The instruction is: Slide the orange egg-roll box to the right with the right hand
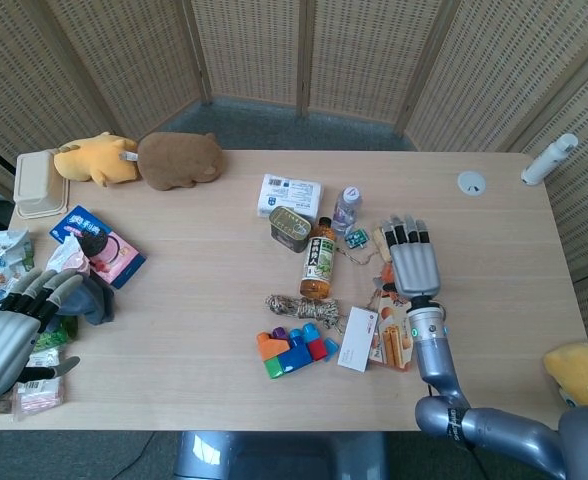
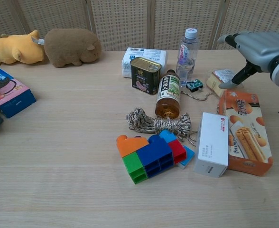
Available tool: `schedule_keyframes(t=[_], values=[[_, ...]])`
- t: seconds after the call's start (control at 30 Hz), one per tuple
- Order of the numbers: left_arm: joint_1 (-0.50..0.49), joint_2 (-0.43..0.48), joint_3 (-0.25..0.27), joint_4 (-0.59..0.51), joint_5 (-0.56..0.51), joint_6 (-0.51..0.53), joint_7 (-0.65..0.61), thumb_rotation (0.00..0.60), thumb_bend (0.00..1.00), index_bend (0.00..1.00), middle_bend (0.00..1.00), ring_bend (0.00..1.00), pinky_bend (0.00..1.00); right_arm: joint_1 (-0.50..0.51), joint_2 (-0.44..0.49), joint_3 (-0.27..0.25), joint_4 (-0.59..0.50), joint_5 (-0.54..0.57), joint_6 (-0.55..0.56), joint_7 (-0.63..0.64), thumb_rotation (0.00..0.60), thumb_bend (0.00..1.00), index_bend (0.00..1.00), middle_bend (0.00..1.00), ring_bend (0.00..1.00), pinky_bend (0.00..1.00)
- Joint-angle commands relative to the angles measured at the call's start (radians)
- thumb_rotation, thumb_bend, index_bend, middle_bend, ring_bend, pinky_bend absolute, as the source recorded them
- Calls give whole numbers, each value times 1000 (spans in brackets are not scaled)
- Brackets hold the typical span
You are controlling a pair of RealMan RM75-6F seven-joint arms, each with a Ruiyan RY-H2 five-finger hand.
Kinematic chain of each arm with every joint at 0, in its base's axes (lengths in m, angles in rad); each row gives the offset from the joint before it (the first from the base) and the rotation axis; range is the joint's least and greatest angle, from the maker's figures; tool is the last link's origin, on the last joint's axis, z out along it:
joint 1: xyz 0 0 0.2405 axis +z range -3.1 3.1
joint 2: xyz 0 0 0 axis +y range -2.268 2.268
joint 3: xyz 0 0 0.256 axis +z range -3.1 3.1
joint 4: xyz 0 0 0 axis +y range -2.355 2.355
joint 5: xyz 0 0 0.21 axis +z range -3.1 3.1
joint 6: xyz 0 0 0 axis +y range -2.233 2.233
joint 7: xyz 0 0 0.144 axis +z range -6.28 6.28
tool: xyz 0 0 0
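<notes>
Hovering spread-fingered and empty above the orange egg-roll box (image 2: 245, 132), the right hand (image 1: 414, 260) must next descend to push rightward.

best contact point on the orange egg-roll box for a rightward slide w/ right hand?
Press the orange egg-roll box on its long left edge, coming from above. It lies flat, and the white box crowds that edge's near end, so the far end beneath the right hand looks freer.

Robot hand (image 2: 253, 50) above egg-roll box (image 2: 246, 131)
</notes>
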Motion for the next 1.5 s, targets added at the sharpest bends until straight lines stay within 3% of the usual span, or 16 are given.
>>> schedule_keyframes(t=[0.03, 0.4, 0.77, 1.5], values=[[-2, -1, -1, 1, -2, -2, 0, 600, 0, 0, 0, 0, 0, 7, -2, -22, 12, -16, -11, -32, 497, 0, 0, 0, 0, 0], [-7, -4, -2, 1, -4, -9, -3, 600, 0, 0, 0, 0, 0, 8, -35, -37, 28, 8, -52, -85, 499, 0, 0, 0, 0, 0], [-4, 4, 0, -5, 0, -1, 0, 600, 0, 0, 0, 0, 0, 27, -81, -57, 150, 6, -113, -114, 496, 0, 0, 0, 0, 0], [-12, -2, -4, -16, -6, -11, 22, 600, 0, 0, 0, 0, 0, -57, 44, -30, 385, 143, -248, -79, 508, 0, 0, 0, 0, 0]])
